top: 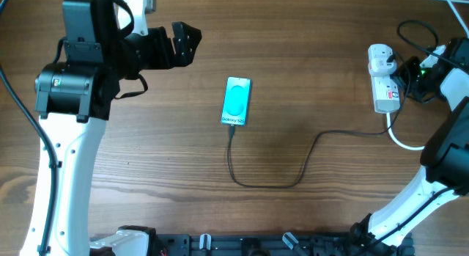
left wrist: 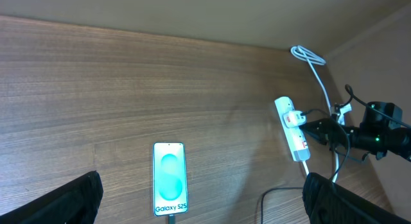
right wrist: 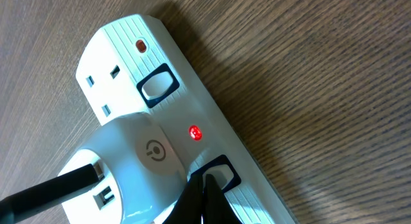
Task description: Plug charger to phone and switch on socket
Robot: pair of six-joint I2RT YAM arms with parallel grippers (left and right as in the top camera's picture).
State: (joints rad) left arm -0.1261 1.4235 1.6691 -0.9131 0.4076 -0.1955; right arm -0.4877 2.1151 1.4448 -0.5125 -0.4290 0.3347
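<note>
We see the socket (top: 382,83) lengthwise along the table's right edge; our right gripper (right wrist: 204,189), jaws pressed together, touches its switch (right wrist: 225,171). Phone (top: 237,100) mid-table, charger (top: 271,181) at its near end; left gripper (top: 187,43) spread, well apart.

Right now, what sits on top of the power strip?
A white plug sits on the power strip, black cable leaving it. The right gripper is at a switch. The outlet under the plug is hidden.
</note>
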